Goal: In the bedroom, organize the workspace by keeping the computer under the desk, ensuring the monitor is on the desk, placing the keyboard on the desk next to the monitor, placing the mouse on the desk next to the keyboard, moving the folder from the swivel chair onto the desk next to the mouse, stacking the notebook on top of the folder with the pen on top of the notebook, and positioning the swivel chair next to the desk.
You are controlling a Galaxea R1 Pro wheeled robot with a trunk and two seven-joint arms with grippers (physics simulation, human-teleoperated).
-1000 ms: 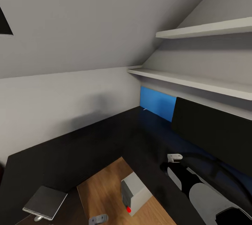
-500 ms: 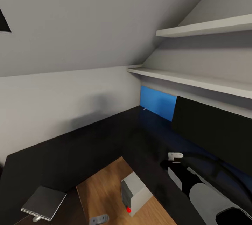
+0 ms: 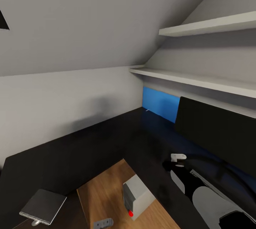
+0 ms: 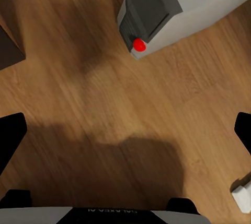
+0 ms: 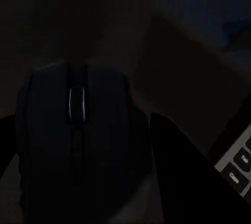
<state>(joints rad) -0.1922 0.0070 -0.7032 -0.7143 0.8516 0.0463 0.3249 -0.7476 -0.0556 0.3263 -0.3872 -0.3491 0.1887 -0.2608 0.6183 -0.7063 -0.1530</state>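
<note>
The black desk (image 3: 89, 143) runs along two walls, and the monitor (image 3: 220, 133) stands on its right wing. My right gripper (image 5: 86, 145) is low over that wing, shut on the mouse (image 5: 73, 130), whose sides meet both fingers. The keyboard (image 5: 235, 164) lies just beside it. On the desk's left end lies the grey notebook (image 3: 42, 206). The computer (image 3: 138, 193) stands on the floor in the desk's inner corner. My left gripper (image 4: 125, 130) hangs open above the wood floor near the computer (image 4: 157, 10). The folder, pen and swivel chair are out of view.
Two white shelves (image 3: 199, 79) jut from the wall above the monitor. A blue wall panel (image 3: 160, 106) sits behind the desk's corner. The sloped ceiling (image 3: 89, 19) comes down low over the desk's far side. A dark cabinet corner (image 4: 8, 51) stands beside the left gripper.
The head view has shifted a little, so the notebook sits slightly further left in the picture. My right wrist has edged slightly up in the view. Nothing was let go.
</note>
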